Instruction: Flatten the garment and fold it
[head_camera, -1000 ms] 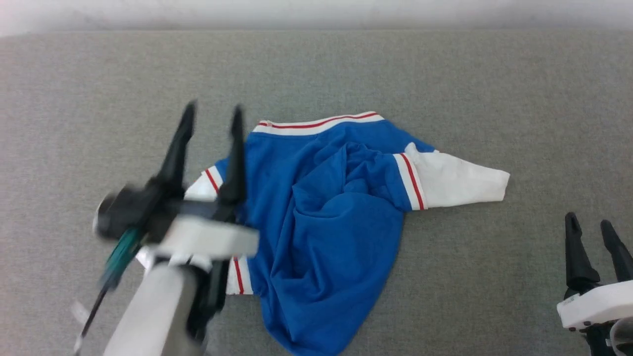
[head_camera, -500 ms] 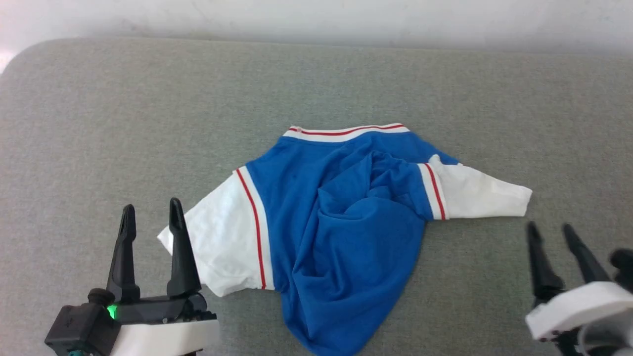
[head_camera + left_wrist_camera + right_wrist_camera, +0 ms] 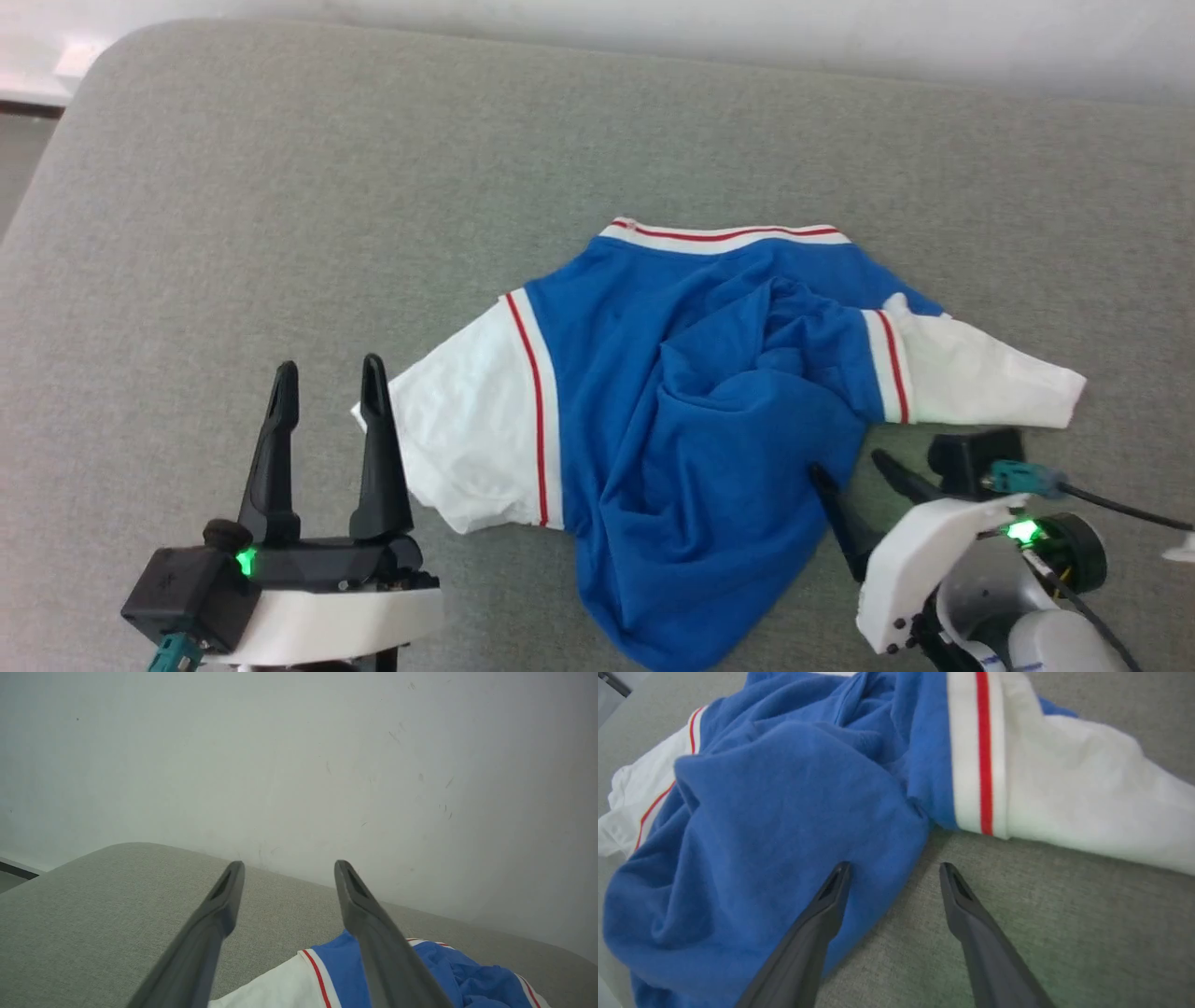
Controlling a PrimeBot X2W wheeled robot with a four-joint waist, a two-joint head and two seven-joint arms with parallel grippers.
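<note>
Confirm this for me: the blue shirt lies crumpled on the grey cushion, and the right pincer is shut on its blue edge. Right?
Not quite. The right pincer is open, not shut: the right wrist view shows its fingers spread at the blue edge of the shirt, gripping nothing. The shirt does lie crumpled on the grey cushion.

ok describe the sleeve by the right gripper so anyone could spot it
On the grey cushion lies a crumpled blue garment. Its white sleeve on the robot's right lies just beyond the right gripper. Unlike the broader sleeve by the left gripper, it is narrow.
</note>
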